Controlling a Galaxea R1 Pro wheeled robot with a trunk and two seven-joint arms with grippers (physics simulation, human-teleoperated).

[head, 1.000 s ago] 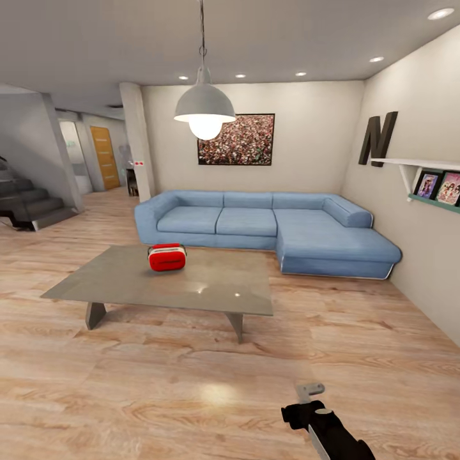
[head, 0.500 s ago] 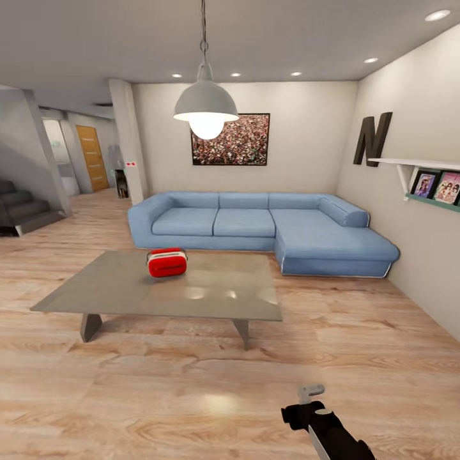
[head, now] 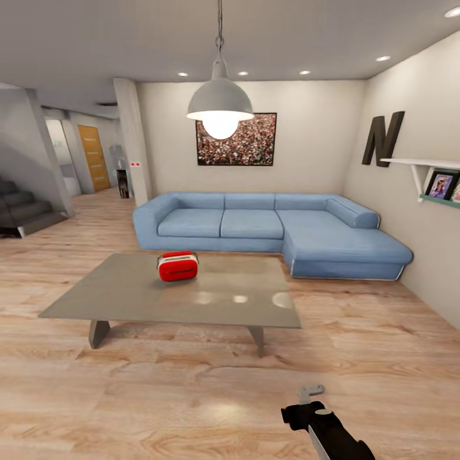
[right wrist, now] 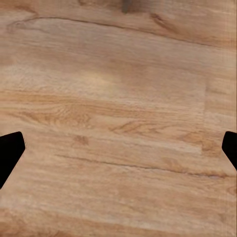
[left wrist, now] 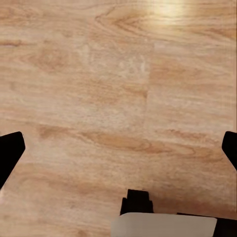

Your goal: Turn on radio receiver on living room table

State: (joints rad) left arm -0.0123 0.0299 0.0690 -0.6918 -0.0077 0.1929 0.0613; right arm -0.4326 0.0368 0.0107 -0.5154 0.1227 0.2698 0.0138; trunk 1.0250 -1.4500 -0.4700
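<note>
The left gripper [left wrist: 118,148] stood open, its two dark fingertips [left wrist: 10,153] wide apart at the edges of the left wrist view, holding nothing, and below them lay only the light wood plank floor [left wrist: 118,74]. The right gripper [right wrist: 118,148] was likewise spread wide and empty, its fingertips [right wrist: 10,150] parted over bare planks. In the head view a black forearm of the right arm [head: 329,431] reached in low at the near edge, hanging above the floor and well short of the furniture. Farther out stood the table [head: 128,300], a low rectangular piece with a glossy grey top and angled grey legs, catching pale reflections of the ceiling lights. The radio receiver [head: 177,266] sat upright on that top, toward the table's far edge and somewhat left of its middle, red with white trim; it was well apart from both arms. Behind the table ran the blue L-shaped sofa [head: 268,227] against the beige back wall, under a crowd photo picture [head: 236,139]. A grey dome pendant lamp [head: 220,108] hung lit above the table. On the right wall were a dark letter N [head: 382,139] and a shelf [head: 428,165] with framed photos; to the left, stairs [head: 22,207] and a hallway with an orange door [head: 93,158].
</note>
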